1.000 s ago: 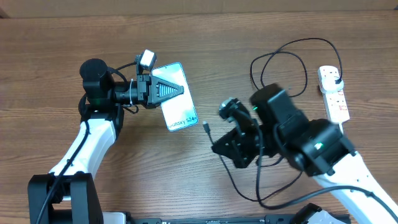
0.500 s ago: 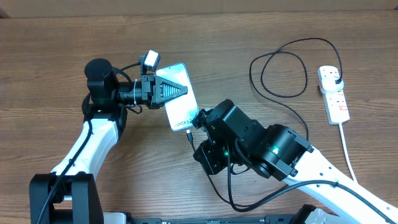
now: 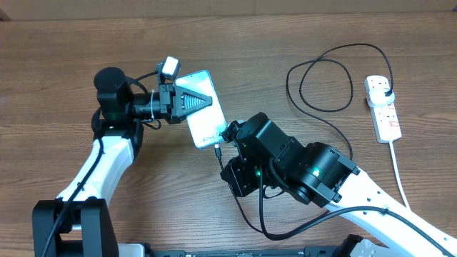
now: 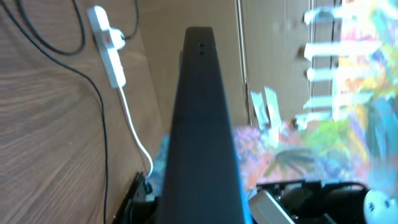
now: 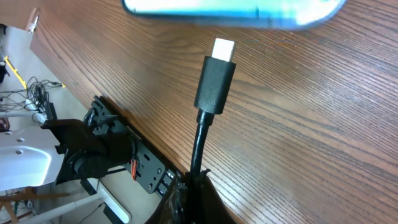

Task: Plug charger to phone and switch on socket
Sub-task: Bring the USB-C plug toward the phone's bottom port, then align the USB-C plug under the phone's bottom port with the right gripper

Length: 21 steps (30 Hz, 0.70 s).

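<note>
My left gripper (image 3: 206,103) is shut on the phone (image 3: 203,121) and holds it lifted over the table, light-blue screen up. In the left wrist view the phone (image 4: 202,124) shows edge-on as a dark bar. My right gripper (image 5: 194,183) is shut on the charger cable just behind its connector (image 5: 216,78). The connector's metal tip points at the phone's lower edge (image 5: 230,7), with a short gap between them. From the connector (image 3: 217,151) the black cable (image 3: 321,78) loops back to a plug in the socket (image 3: 383,107) at the far right.
The socket's thick white cord (image 3: 400,178) runs down the table's right side. Slack black cable (image 3: 260,214) trails under the right arm (image 3: 300,168) near the front edge. The left arm (image 3: 111,143) stands at the left.
My right arm has moved slightly left with the connector, ending just below the phone's lower edge. The left gripper and the phone shifted only slightly.
</note>
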Tool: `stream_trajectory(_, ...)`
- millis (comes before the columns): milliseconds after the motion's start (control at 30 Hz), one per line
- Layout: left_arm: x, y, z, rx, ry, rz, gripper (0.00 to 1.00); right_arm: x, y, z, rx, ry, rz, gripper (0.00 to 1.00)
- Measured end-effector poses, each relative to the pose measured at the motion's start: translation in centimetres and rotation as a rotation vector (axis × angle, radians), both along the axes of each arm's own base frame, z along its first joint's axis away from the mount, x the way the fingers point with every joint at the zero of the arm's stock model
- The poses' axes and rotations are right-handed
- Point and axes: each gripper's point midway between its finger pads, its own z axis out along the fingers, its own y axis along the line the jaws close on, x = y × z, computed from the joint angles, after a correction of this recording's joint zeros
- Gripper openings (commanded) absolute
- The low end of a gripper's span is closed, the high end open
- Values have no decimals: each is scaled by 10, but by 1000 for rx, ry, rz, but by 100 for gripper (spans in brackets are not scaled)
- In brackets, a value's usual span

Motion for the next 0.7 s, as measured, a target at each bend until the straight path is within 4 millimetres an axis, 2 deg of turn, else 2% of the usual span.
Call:
stream_trajectory(133,12,11,-8,0,33,50,4,0,0,0,0,0,0,4)
stream_trajectory(267,24,13,-35,-1,119,60,4,0,-1,0,-3,-1,-2,4)
stream_trajectory(367,32,9,-62,-5,223,41,4,1,-3,-2,-20,-4,-11,4)
stream_trajectory(500,34,4,-82,-17,320,-9,4,1,-6,-4,-34,-5,-16,4)
stream_trajectory(700,30,3,-82,-28,370,-47,4,3,-5,-3,-27,-5,-29,4)
